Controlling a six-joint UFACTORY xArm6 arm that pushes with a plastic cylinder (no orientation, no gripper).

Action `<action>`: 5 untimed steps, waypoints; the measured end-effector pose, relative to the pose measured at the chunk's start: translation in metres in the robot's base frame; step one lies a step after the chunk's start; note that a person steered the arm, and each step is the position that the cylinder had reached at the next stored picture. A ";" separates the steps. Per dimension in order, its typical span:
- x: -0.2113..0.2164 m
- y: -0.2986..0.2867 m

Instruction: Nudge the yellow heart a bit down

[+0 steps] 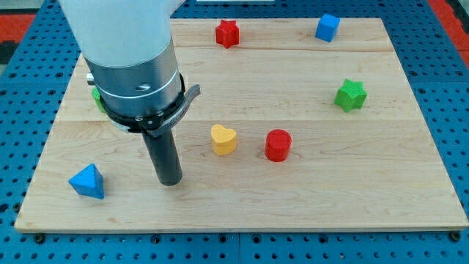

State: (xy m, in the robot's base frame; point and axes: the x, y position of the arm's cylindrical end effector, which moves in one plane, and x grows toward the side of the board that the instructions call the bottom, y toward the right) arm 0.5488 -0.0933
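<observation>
My tip (171, 182), a bare rod with no claw to open or close, on wooden board (308, 198), left of and slightly below yellow heart (223, 139), apart from it, red cylinder (278, 145) right of heart.

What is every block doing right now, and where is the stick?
my tip: on the board, left of and slightly below the yellow heart, not touching.
yellow heart: lying alone, mid-board.
red cylinder: upright, right of the heart.
blue triangle: near bottom left.
green star: right side.
red star: top edge.
blue cube: top right.
green block: mostly hidden behind the arm.
</observation>
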 end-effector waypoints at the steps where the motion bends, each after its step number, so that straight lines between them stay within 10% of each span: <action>1: 0.000 0.000; 5: -0.039 -0.004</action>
State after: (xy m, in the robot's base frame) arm 0.5099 -0.0973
